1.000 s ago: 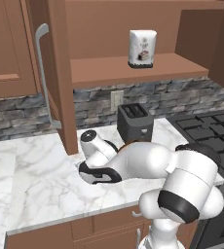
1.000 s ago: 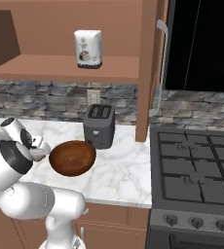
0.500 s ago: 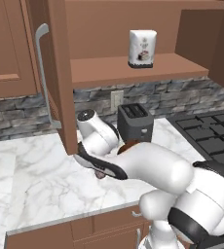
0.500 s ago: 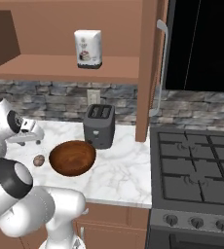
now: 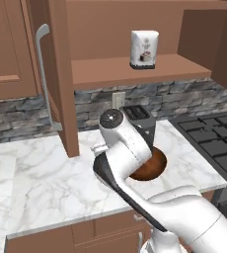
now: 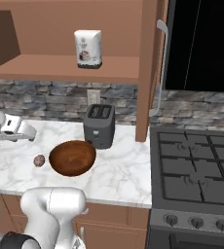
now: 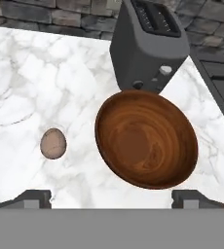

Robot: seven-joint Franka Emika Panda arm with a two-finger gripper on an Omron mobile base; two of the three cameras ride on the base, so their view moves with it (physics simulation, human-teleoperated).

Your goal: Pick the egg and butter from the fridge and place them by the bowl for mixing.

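Note:
The egg (image 7: pixel 53 143), small and mottled brown, lies on the white marble counter (image 7: pixel 31 82) just left of the bowl, a short gap between them. The bowl (image 7: pixel 145 146) is glossy dark wood and stands in front of the black toaster (image 7: pixel 148 41). My gripper (image 7: pixel 115 198) hovers above both, open, with its two fingertips (image 7: pixel 33 198) far apart and nothing between them. From the right base view the egg (image 6: pixel 39 160) sits left of the bowl (image 6: pixel 72 157). My arm covers much of the bowl (image 5: pixel 154 165) in the left base view. The butter and the fridge are out of view.
A toaster (image 6: pixel 99 125) stands against the stone backsplash behind the bowl. To the right is a black stove (image 6: pixel 196 165). A white bag (image 6: pixel 88 48) sits on the wooden shelf above. A tall brown cupboard with a grey handle (image 5: pixel 44 74) borders the counter.
The gripper has opened wide and let go of the egg, which now rests on the counter left of the bowl. The hand has lifted up and back from it.

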